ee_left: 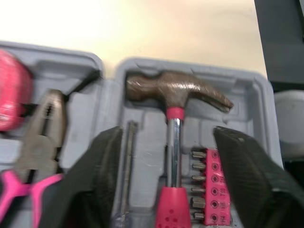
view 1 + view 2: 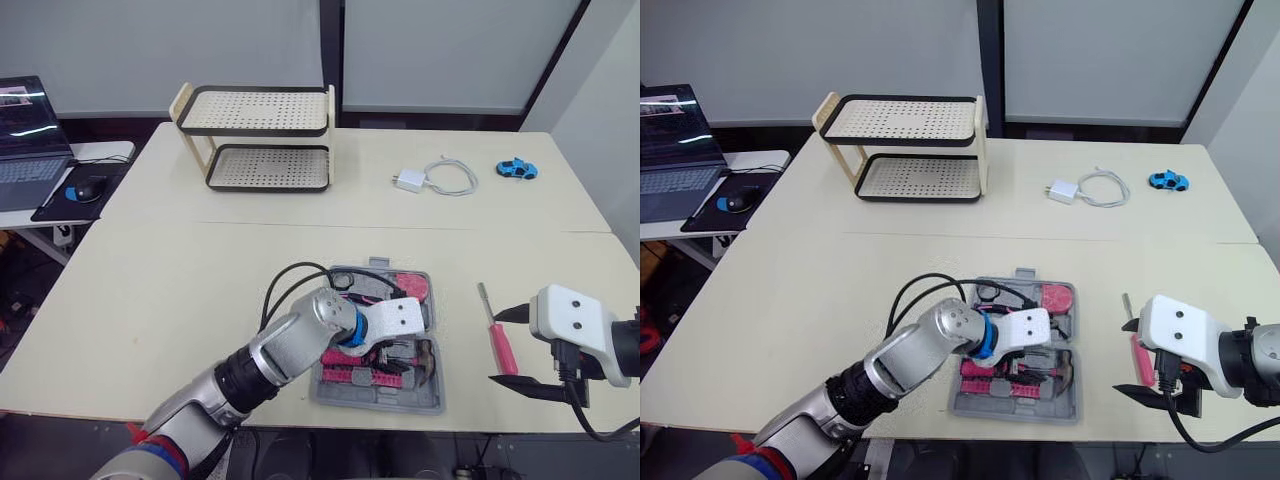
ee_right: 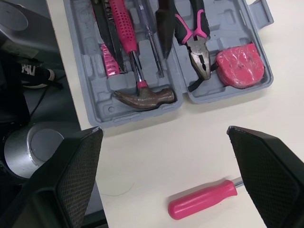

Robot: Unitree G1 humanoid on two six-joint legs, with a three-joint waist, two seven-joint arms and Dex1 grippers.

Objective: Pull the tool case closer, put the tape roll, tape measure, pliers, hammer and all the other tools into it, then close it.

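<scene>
Grey plastic formed the tool case (image 2: 395, 406), which was seen in the head views lying open on the bench (image 2: 180, 290), and it was judged to be near enough for packing. The left jaws were held directly above the case. A pink-handled screwdriver (image 2: 501, 345) was left on the bench just right of the case, apparently the one tool not yet packed. The right jaws were poised over it, presumably so that it could be picked up next.

In the left wrist view the left jaws were shown spread open and empty, one on either side of the hammer (image 1: 175, 92), which was bedded in its moulded recess. Pliers (image 1: 45, 126) and a pink tape measure (image 1: 10, 97) were seated in the adjoining half of the case.

In the right wrist view the right jaws were likewise spread wide and empty, with the screwdriver lying under the gap between them and the case beyond it. The case was not yet closed.
</scene>
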